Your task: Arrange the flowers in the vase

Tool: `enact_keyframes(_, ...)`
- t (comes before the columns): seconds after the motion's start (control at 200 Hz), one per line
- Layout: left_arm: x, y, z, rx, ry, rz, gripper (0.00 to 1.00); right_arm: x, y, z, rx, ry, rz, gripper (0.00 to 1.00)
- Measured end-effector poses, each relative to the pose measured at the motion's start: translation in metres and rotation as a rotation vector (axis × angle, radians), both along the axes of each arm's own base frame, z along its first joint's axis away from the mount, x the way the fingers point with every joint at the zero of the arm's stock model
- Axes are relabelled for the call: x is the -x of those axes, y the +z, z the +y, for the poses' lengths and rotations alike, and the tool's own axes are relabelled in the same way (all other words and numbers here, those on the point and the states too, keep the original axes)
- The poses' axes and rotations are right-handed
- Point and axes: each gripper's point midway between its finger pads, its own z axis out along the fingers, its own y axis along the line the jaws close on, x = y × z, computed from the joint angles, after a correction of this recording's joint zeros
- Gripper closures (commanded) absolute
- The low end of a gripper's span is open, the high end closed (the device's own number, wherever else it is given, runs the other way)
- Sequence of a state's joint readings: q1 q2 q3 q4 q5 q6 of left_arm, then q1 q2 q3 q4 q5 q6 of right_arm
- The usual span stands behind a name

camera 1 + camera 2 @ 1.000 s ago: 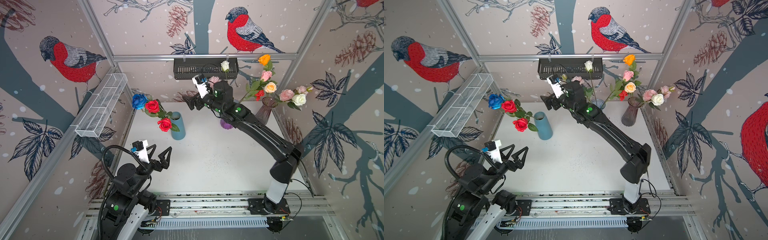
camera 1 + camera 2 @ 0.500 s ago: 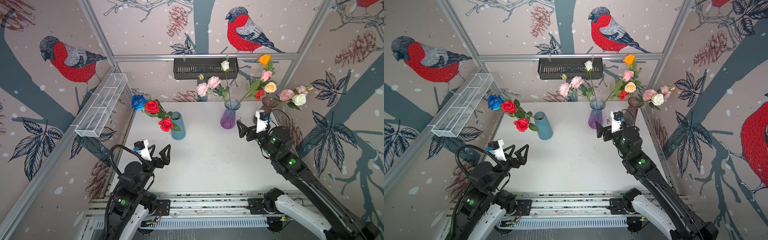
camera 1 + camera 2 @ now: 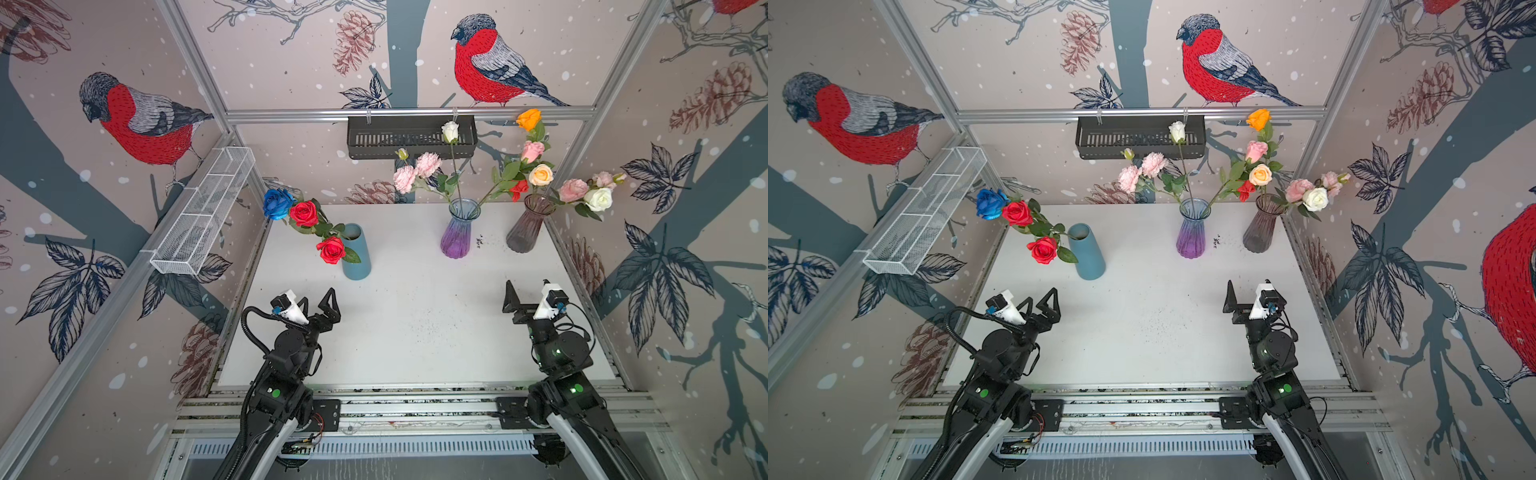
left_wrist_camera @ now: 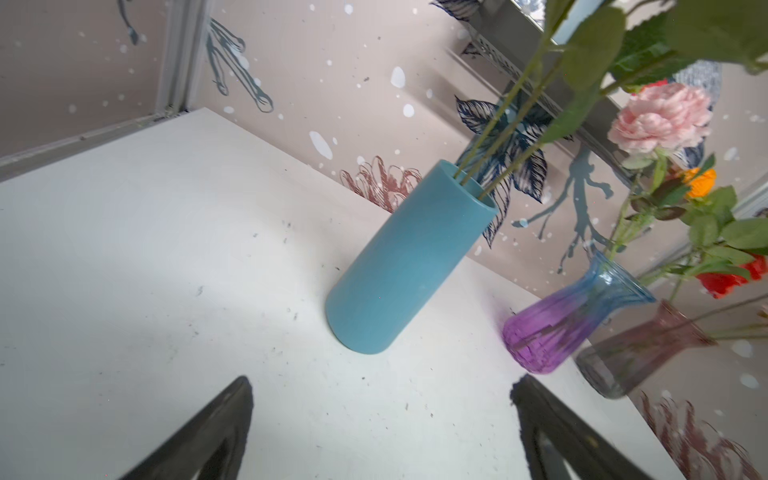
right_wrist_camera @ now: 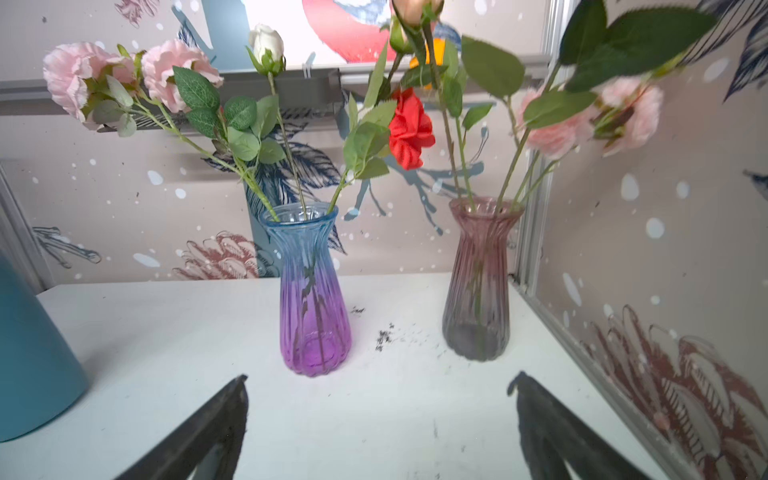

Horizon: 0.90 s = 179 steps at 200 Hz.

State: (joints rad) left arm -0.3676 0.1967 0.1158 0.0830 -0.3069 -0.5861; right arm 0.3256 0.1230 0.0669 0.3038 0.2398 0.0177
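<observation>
Stock as I read it from my station, left to right.

1. White mesh basket (image 3: 203, 216), hung on the left wall rail.
2. Left gripper (image 3: 318, 305), over the front-left of the tabletop (image 3: 415, 332). Its jaws are spread wide. The left wrist view shows only bare surface between them.
3. Teal vase (image 3: 356, 257), upright at left rear. It carries a blue rose (image 3: 277, 203) and two red roses (image 3: 304, 213), all leaning left. The top views give me the heads. The left wrist view gives me only three green stems (image 4: 494, 122) entering the mouth.
4. Black basket (image 3: 411, 137), hooked on the back rail.
5. Purple-to-blue glass vase (image 3: 457, 232), upright at centre rear. It holds pink carnations (image 3: 415, 170), a white bud (image 3: 450, 131) and a red flower (image 3: 518, 189) that leans right. Only the right wrist view lets me follow the stems down through the glass.
6. Dark specks (image 5: 384, 334) lie on the tabletop between the two glass vases. They are clearest in the right wrist view.
7. Smoky pink glass vase (image 3: 525, 230), in the right rear corner. An orange rose (image 3: 528, 118) and a peach rose (image 3: 540, 174) stand tall. A pink rose (image 3: 573, 190) and a white rose (image 3: 598, 198) lean toward the right wall.
8. Right gripper (image 3: 528, 303), at front right. In both top views I see one finger, with the other behind the wrist camera. The right wrist view shows both, set far apart and clasping nothing.
</observation>
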Motion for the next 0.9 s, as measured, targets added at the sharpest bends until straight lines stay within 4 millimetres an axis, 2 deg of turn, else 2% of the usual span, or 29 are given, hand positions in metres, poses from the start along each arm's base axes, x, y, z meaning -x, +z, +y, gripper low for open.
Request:
enact_keyframes(0.11, -0.008, -0.007, 0.012, -0.030, 0.086, 0.001, 0.03, -0.001, -0.009, -0.005, 0.035, -0.037, -0.025, 0.01)
enact_keyframes(0.315, -0.017, -0.002, 0.032, -0.135, 0.218, -0.014, 0.03, 0.000, 0.004, -0.015, 0.002, -0.093, -0.079, 0.01)
enact_keyframes(0.49, -0.011, -0.002, 0.048, -0.197, 0.311, -0.076, 0.03, 0.001, 0.011, -0.019, -0.018, -0.112, -0.105, 0.01)
enact_keyframes(0.59, -0.008, 0.016, 0.054, -0.237, 0.350, -0.141, 0.03, 0.000, 0.015, -0.022, -0.030, -0.125, -0.121, 0.01)
enact_keyframes(0.72, -0.003, 0.040, 0.060, -0.275, 0.400, -0.224, 0.03, -0.006, 0.008, -0.026, -0.039, -0.144, -0.090, 0.00)
enact_keyframes(0.896, -0.002, 0.059, 0.061, -0.322, 0.426, -0.290, 0.03, -0.010, 0.002, -0.030, -0.056, -0.165, -0.067, 0.01)
